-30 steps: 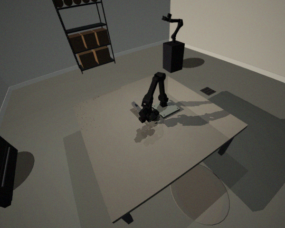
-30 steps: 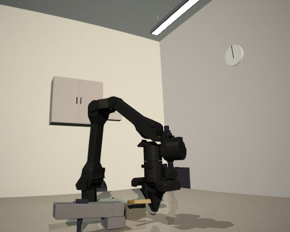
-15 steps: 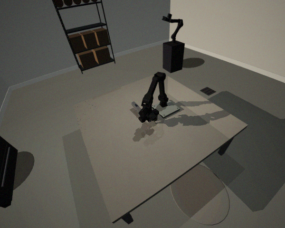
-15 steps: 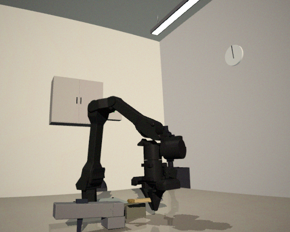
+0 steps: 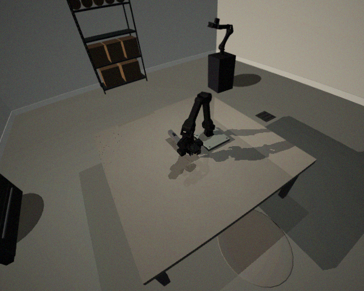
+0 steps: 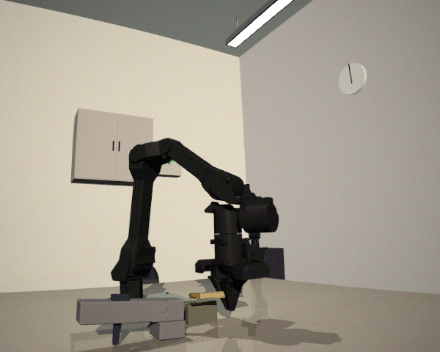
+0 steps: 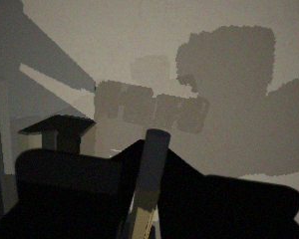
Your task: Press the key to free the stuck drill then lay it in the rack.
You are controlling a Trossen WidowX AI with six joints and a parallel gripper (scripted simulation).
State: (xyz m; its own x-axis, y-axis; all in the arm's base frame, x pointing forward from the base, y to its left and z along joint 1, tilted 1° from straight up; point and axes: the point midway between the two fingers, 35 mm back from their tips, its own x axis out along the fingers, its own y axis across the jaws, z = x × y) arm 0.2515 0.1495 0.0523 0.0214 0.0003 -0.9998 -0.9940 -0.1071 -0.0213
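Note:
My gripper (image 5: 190,153) (image 6: 229,303) (image 7: 149,146) is shut on the drill (image 6: 209,294) (image 7: 155,156). In the wrist view the drill's grey rounded end sticks up between the fingers, with its gold part below. In the exterior view the gold part reaches left from the fingers, above the olive block that looks like the rack (image 6: 200,314) (image 7: 87,141); I cannot tell whether they touch. The grey bar (image 5: 173,134) (image 6: 129,311) lies at the left, outside the fingers. The dark key (image 6: 116,333) passes through it, its head on top and its narrow end below.
The pale base plate (image 5: 218,141) lies under the arm's foot. A grey support block (image 6: 170,329) stands under the right end of the bar. The table (image 5: 182,219) extends in front of the arm. Shelves (image 5: 110,33) and a second arm on a pedestal (image 5: 221,70) stand away from it.

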